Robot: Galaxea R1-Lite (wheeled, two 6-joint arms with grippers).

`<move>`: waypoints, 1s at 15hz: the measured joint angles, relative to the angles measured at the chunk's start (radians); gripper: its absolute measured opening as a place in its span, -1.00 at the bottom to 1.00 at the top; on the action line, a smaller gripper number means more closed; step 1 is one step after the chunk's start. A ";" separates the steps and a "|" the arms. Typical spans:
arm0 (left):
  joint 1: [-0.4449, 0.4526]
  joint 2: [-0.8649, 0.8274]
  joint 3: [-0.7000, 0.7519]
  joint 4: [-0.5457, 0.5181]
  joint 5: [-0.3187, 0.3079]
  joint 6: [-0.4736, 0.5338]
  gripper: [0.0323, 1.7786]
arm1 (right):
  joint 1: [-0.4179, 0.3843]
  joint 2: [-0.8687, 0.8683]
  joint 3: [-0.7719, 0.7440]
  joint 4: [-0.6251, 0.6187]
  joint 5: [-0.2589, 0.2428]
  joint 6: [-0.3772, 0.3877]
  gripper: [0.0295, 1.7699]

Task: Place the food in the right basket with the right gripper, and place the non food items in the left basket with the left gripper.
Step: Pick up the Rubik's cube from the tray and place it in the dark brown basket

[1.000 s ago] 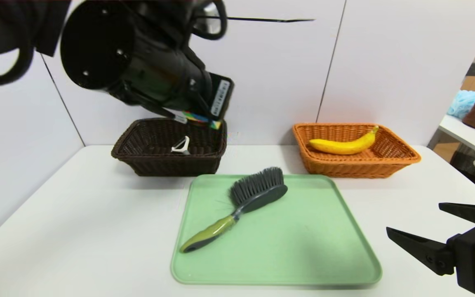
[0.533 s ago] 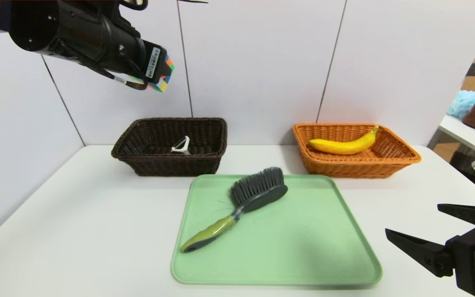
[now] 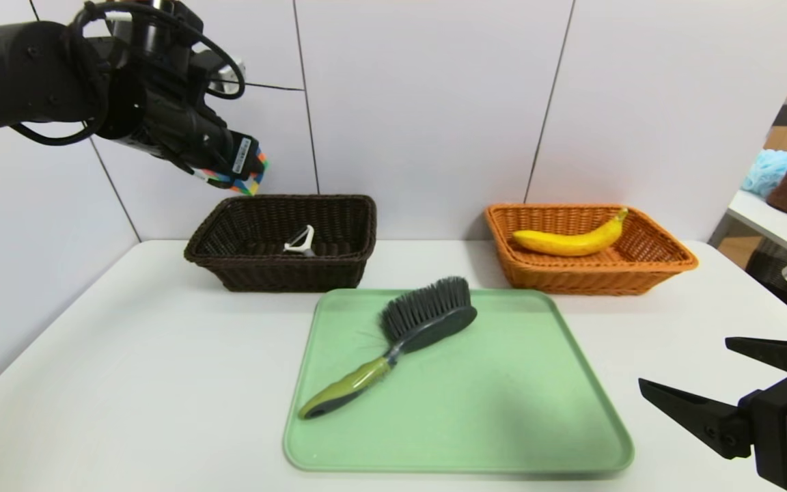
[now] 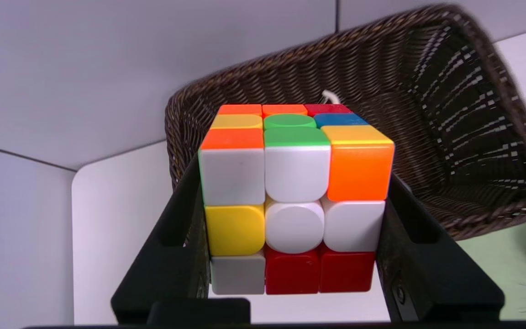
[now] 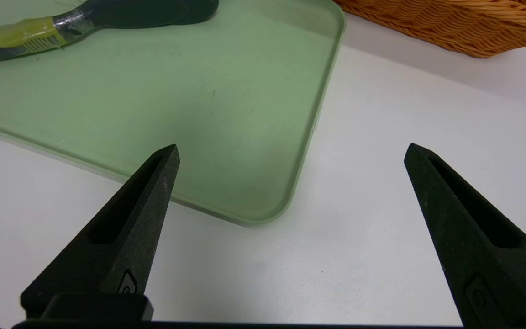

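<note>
Pale wall panels close off the far edge of the white bench (image 3: 127, 383); from my head I see my left gripper (image 3: 246, 174) up by the far-left corner, above the left rim of the left basket (image 3: 281, 273), clamped on the puzzle cube (image 3: 243, 183). The peeler (image 3: 300, 242) already lies in that basket, the banana (image 3: 571, 240) in the right basket (image 3: 598, 273), and the brush (image 3: 393, 345) lies aslant on the green tray (image 3: 503, 424). At my left wrist the cube (image 4: 295, 201) sits squarely between both fingers (image 4: 427, 256), pinched on opposite flat faces: it looks light, rigid and smooth-sided, so I judge a centred flat-face hold safest against slipping. At my right wrist, my right gripper (image 5: 290, 151) hangs wide apart and empty over the bare bench to the right of the tray.
</note>
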 joint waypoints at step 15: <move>-0.059 0.209 0.000 0.004 0.002 -0.176 0.07 | 0.000 -0.003 0.006 0.000 0.001 -0.002 0.92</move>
